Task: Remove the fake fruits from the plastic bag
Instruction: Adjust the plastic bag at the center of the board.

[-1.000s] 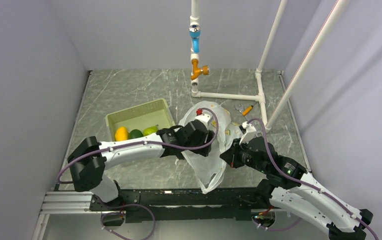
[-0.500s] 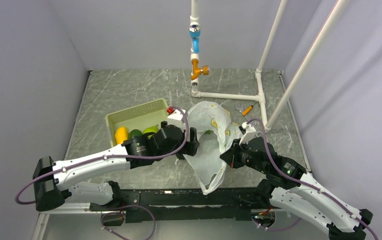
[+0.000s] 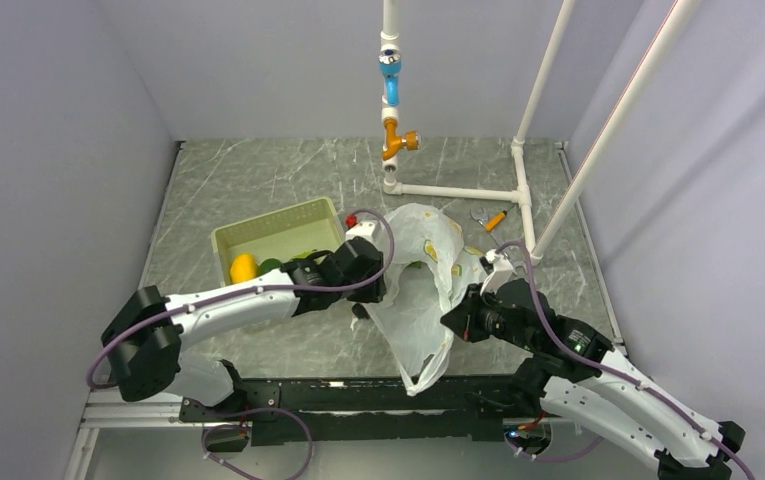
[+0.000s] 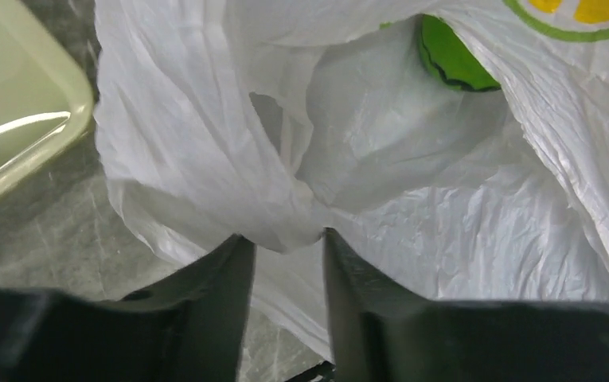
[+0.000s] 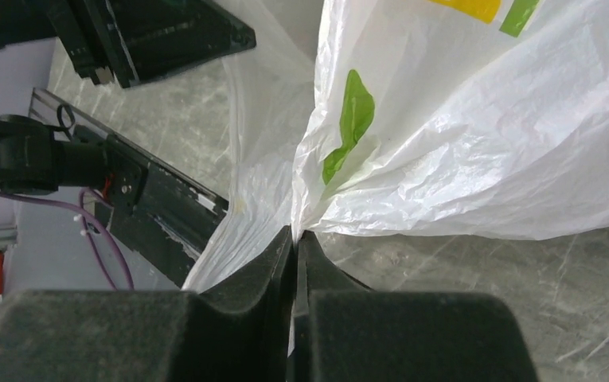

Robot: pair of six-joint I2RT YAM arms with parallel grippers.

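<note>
A grey marble-patterned tabletop [image 3: 258,180] is enclosed by plain pale grey walls [image 3: 48,150]; a white pipe frame [image 3: 523,170] with a blue and orange fitting [image 3: 391,110] stands at the back; no legible writing is seen. The thin translucent white plastic bag printed with citrus slices and leaves [image 3: 418,290] lies mid-table beside the pale green lattice-walled basket [image 3: 278,235], where a yellow fake fruit [image 3: 243,267] rests; a dark-striped green ball [image 4: 452,56] shows inside the bag. The left gripper [image 4: 285,255] has its jaws partly spread around a bag fold; the right gripper [image 5: 294,247] has its jaws pressed together, pinching the film.

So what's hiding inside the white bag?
Inside the plastic bag one green fruit peeks out near the mouth. Only its edge shows; crinkled plastic covers the rest, so any other fruit inside cannot be seen.
</note>
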